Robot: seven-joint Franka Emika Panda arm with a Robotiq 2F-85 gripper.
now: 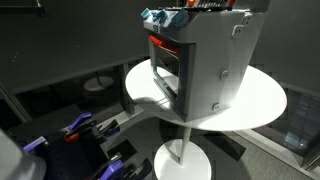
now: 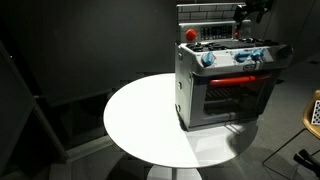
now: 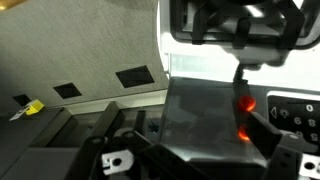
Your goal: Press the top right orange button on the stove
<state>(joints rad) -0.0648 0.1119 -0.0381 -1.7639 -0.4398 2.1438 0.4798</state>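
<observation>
The stove is a silver-grey toy oven with a dark glass door, blue knobs and a red strip, and it stands on a round white table. It also shows in an exterior view. An orange button sits on its top. My gripper hangs above the stove's back panel. In the wrist view the gripper has its two dark fingertips apart. Between them are two glowing orange buttons on the grey stove face. I cannot tell whether a fingertip touches the upper button.
The table stands on a single pedestal. Blue and black gear lies on the floor beside it. A chair edge is near the stove's side. The wrist view shows grey carpet with dark floor boxes.
</observation>
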